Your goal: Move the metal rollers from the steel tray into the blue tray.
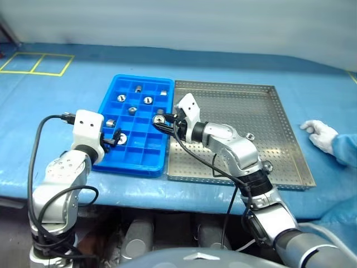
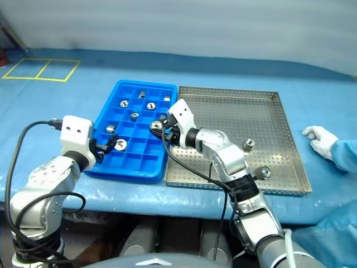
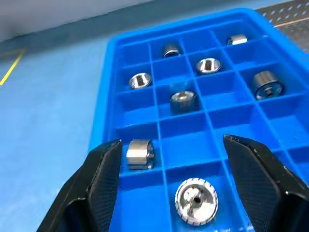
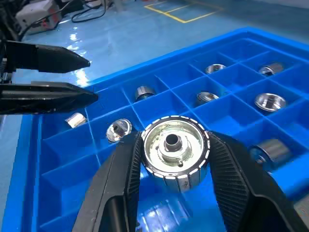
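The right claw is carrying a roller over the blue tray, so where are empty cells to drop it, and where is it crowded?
The blue tray has bare cells along its near row and its steel tray side. The far and middle cells are crowded with metal rollers. The open left claw stands at the near-left corner. The right claw is shut on one roller.

The blue tray (image 1: 109, 162) is bright blue, its floor ruled into a grid of square compartments. The metal rollers (image 3: 196, 200) are shiny silver-grey with darker hollow centres. The steel tray (image 1: 290, 134) is silver, dotted all over with perforations. Each claw has black, finely textured fingers (image 4: 241, 183). The surface (image 1: 50, 111) is blue, marked with yellow lines (image 1: 36, 64) at one corner.
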You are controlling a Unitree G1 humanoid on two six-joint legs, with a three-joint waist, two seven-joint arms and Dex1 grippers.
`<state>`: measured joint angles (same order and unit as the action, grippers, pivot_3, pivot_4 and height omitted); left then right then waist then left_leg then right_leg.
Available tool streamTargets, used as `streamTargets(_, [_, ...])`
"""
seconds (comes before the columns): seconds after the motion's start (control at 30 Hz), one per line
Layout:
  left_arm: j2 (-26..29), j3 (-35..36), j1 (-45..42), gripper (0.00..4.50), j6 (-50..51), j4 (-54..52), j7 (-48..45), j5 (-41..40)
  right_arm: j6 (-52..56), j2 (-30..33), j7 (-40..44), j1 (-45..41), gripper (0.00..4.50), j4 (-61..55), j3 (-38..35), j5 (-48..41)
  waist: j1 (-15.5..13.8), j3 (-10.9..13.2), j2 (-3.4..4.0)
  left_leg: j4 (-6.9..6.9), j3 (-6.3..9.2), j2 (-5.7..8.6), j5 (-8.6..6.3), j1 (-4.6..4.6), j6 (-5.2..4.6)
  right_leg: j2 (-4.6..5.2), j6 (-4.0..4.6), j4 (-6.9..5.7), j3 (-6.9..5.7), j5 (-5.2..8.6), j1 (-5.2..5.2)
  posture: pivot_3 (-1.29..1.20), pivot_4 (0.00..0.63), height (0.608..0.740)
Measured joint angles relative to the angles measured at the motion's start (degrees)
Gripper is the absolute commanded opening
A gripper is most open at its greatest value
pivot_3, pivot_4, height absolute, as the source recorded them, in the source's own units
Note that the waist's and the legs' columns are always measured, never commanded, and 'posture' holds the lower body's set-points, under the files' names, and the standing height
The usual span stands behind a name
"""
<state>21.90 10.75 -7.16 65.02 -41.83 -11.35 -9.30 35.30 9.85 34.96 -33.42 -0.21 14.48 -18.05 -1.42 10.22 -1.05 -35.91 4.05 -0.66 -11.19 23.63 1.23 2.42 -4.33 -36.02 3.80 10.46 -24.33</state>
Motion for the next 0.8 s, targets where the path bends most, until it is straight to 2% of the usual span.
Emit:
streamTargets(0.03, [0.17, 0.13, 1.5, 3.64, 0.83, -1.17, 0.02, -0.19, -1.35, -1.45, 0.38, -1.4, 1.72, 2.94, 1.04, 0.76, -1.11, -0.02, -0.03, 0.01, 0.13, 0.0, 0.0, 0.03, 0.01, -0.01, 0.05, 0.01, -0.12, 0.03, 0.0, 0.35, 0.15, 0.74])
streamTargets(0.2, [-0.33, 0.0, 5.22, 3.64, 2.73, -5.09, 1.07, -0.28, -9.92, -7.91, 0.34, -8.84, 1.72, 20.11, 0.98, 3.9, -2.43, -0.02, -0.03, 0.11, 0.21, -0.01, 0.09, -0.02, 0.17, -0.03, 0.11, -0.01, -0.18, 0.02, 0.0, 0.38, 0.15, 0.74])
streamTargets(0.43, [-1.35, -1.21, 5.64, 3.64, 3.05, -5.82, 2.01, -0.32, -13.78, -9.8, 1.34, -11.58, 1.72, 30.73, 0.58, 6.22, -4.24, -0.02, -0.03, 0.28, 0.25, -0.01, 0.14, -0.01, 0.25, -0.04, 0.18, 0.02, -0.23, 0.05, -0.04, 0.39, 0.15, 0.74])
streamTargets(0.5, [-1.37, -1.47, 5.57, 3.64, 3.05, -5.81, 2.13, -0.32, -13.94, -9.77, 1.48, -12.16, 2.45, 32.69, 0.46, 6.7, -4.3, -0.02, -0.03, 0.33, 0.26, -0.01, 0.17, 0.0, 0.3, -0.04, 0.19, 0.02, -0.23, 0.05, -0.09, 0.38, 0.15, 0.74])
streamTargets(0.63, [-1.35, -2.54, 4.9, 3.64, 2.98, -5.81, 2.04, -0.4, -16.21, -9.59, 1.04, -12.89, 3.63, 33.33, -0.84, 7.74, -4.31, -0.02, -0.03, 0.39, 0.29, -0.02, 0.2, -0.01, 0.35, -0.04, 0.22, 0.01, -0.28, 0.06, -0.09, 0.37, 0.15, 0.74])
streamTargets(0.8, [-1.2, -3.58, 3.66, 3.64, 2.71, -5.64, 1.59, -0.45, -18.81, -8.77, -0.18, -12.31, 3.63, 30.27, -2.66, 8.59, -4.18, -0.02, -0.03, 0.42, 0.3, -0.02, 0.2, 0.0, 0.35, -0.04, 0.23, 0.02, -0.29, 0.07, -0.11, 0.34, 0.15, 0.74])
